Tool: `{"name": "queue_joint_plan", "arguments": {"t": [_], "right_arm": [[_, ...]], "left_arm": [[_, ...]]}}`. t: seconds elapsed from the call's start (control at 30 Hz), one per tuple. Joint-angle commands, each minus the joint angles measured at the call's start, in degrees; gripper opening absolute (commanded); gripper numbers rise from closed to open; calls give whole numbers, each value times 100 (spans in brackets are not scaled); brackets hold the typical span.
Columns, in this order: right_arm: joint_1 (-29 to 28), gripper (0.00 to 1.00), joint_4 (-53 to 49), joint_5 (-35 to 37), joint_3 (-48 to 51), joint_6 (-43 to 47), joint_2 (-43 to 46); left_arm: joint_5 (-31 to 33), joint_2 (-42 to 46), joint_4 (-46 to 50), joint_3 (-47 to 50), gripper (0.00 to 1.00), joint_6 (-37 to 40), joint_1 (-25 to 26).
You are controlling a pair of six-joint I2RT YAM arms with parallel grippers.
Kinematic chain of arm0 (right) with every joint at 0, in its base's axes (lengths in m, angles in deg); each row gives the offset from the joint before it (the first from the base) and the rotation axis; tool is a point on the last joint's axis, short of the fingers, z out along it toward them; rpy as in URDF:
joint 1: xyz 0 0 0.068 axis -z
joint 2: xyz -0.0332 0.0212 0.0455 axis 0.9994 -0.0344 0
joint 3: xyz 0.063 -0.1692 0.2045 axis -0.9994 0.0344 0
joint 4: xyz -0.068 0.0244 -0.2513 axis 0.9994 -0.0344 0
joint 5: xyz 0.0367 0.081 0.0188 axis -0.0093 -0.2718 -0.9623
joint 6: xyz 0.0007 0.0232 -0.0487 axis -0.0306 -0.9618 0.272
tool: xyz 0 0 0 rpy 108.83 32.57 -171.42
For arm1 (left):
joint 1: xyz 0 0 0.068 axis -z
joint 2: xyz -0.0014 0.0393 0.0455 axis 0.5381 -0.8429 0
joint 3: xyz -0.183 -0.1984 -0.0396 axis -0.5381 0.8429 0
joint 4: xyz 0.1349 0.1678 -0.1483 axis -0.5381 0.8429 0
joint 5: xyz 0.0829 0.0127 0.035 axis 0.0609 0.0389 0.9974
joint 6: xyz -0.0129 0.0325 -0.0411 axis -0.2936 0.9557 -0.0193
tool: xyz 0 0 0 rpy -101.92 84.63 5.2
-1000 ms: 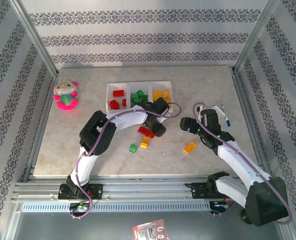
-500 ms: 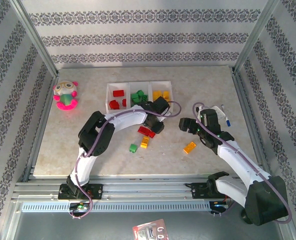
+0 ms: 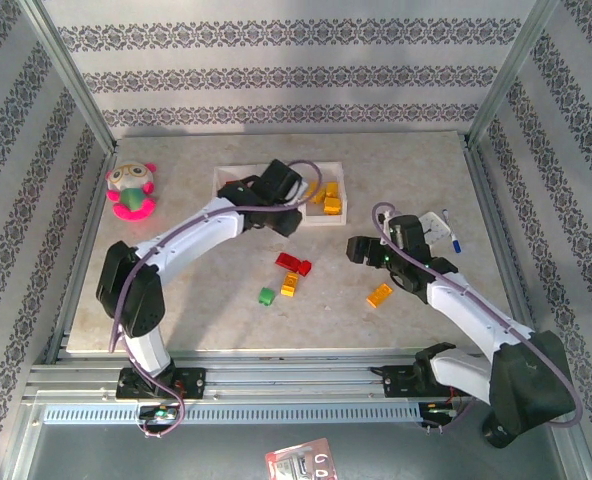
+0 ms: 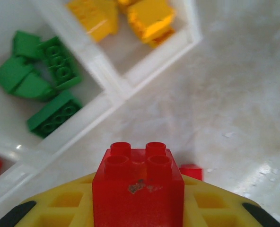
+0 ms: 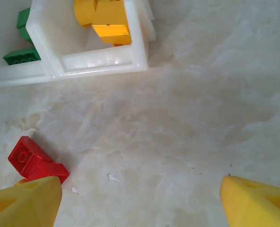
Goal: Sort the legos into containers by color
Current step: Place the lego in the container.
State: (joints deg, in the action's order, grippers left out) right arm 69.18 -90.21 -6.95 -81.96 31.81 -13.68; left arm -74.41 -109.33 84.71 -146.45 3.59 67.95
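My left gripper point(image 3: 281, 218) hangs over the white tray's point(image 3: 334, 214) front middle, shut on a red lego point(image 4: 138, 179) that sits studs-up between its yellow fingers point(image 4: 59, 208). In the left wrist view, green legos point(image 4: 45, 80) fill one compartment and yellow ones point(image 4: 121, 16) the one beside it, past the tray wall point(image 4: 111, 94). On the table lie red point(image 3: 294, 264), yellow-orange point(image 3: 290, 284), green point(image 3: 266, 295) and orange point(image 3: 379, 294) legos. My right gripper point(image 3: 359, 250) is open low over bare table, its jaws wide apart in the right wrist view point(image 5: 140, 203), with a red lego point(image 5: 33, 161) by its left finger.
A pink-and-green plush toy point(image 3: 131, 190) lies at the back left. A small white-and-blue object point(image 3: 444, 222) rests near the right edge. Metal frame posts and patterned walls close in the table on three sides.
The left arm has lifted a red lego from the loose cluster and swung back-left over the tray. The right gripper has drifted slightly left, still open.
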Motion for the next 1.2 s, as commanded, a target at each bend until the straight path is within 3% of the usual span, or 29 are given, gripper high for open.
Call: {"name": "queue_joint_plan", "arguments": {"t": [0.0, 0.23, 0.4, 0.67, 0.83, 0.93, 1.1, 1.13, 1.17], "right_arm": [[-117, 87, 202, -76, -245, -73, -156], [-269, 87, 253, -35, -362, -61, -360], [-303, 87, 258, 28, -302, -126, -291], [-319, 88, 189, 118, -248, -169, -137], [-308, 88, 96, 280, -213, -226, -4], [-296, 88, 45, 403, -160, -306, 101], [-295, 91, -196, 619, -139, -363, 252], [-295, 92, -247, 641, -143, -379, 282], [-291, 92, -283, 642, -147, -405, 296]], "left_arm": [[-14, 165, 292, 133, 29, -404, -485], [50, -328, 321, -301, 29, -463, -1392], [297, -1139, 592, -1142, 30, -505, -1818], [40, -2279, 833, -2306, 30, -748, -2130], [-219, -2463, 884, -2525, 34, -776, -2176], [-312, -2285, 712, -2376, 46, -713, -2174], [-634, -1563, -105, -1483, 94, -443, -2156], [-721, -1363, -304, -1239, 100, -325, -2145], [-802, -1190, -501, -1009, 99, -179, -2120]]}}
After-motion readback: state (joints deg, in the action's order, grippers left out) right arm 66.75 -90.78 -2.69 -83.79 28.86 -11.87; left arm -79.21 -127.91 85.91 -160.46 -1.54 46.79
